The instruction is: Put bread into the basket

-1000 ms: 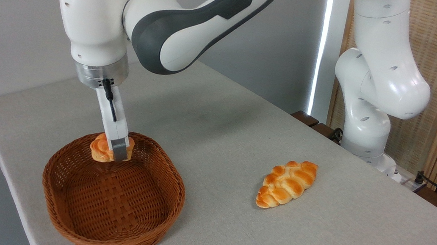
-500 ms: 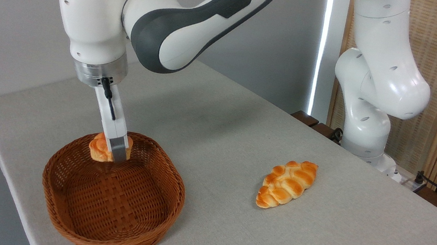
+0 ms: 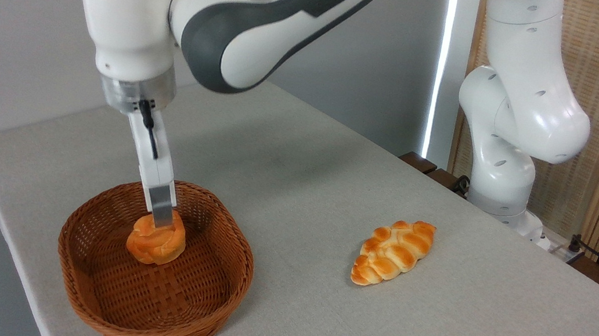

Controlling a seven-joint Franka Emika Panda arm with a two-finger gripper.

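A table [image 3: 296, 191] covered in a plain, pale grey-beige cloth fills most of the room's near side, its left corner rounded and its far edge running toward the wall. Two things rest directly on the cloth. Near the left front edge sits the basket [image 3: 98, 304], a wide, shallow oval of woven brown wicker. Well apart from it, to the right, lies a braided golden loaf [image 3: 393, 252], pointed at both ends and set at a slant.

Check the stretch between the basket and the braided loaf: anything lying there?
Nothing: between the basket and the braided loaf the fixed camera shows only bare grey tablecloth.
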